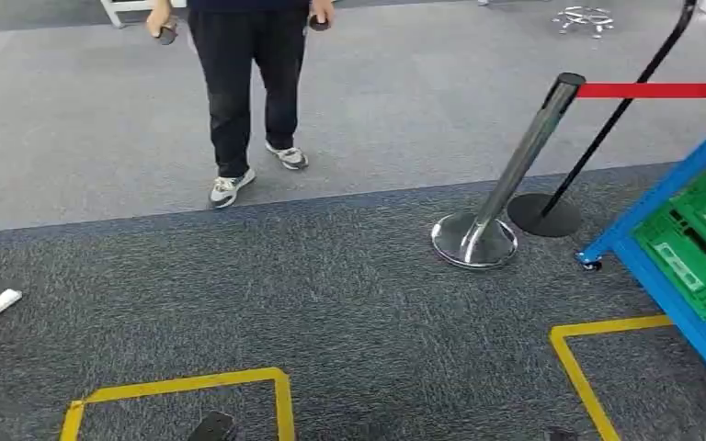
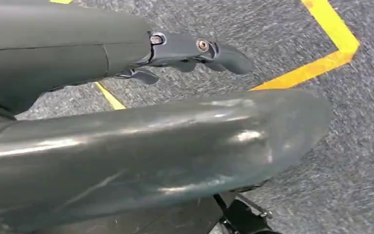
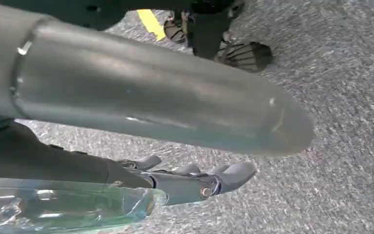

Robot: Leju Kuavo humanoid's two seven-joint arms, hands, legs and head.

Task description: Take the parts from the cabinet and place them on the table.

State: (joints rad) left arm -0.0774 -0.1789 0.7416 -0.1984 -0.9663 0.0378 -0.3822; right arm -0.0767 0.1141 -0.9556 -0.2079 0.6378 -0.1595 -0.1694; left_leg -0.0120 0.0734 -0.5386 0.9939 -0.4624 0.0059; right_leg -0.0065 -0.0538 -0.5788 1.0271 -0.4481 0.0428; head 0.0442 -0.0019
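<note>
Both arms hang low, beside the blue cabinet (image 1: 627, 234) rather than reaching toward it. The left hand (image 2: 190, 48) points down at the carpet, fingers straight and spread off the thumb, holding nothing. The right hand (image 3: 190, 183) hangs the same way with fingers nearly straight. Clear plastic shows beside its fingers, but the hand holds none of the parts.

The step looks like walking to the cabinet to fetch the parts. If so, walk steadily, keep the right arm quiet, and steer clear of the chrome post (image 1: 506, 184) standing just beyond the cabinet's near corner.

Yellow floor tape (image 1: 193, 381) lies well to the cabinet's left. Green crates (image 1: 699, 239) sit on the cabinet's shelf. Well to the left of the cabinet stands a person (image 1: 248, 83).
</note>
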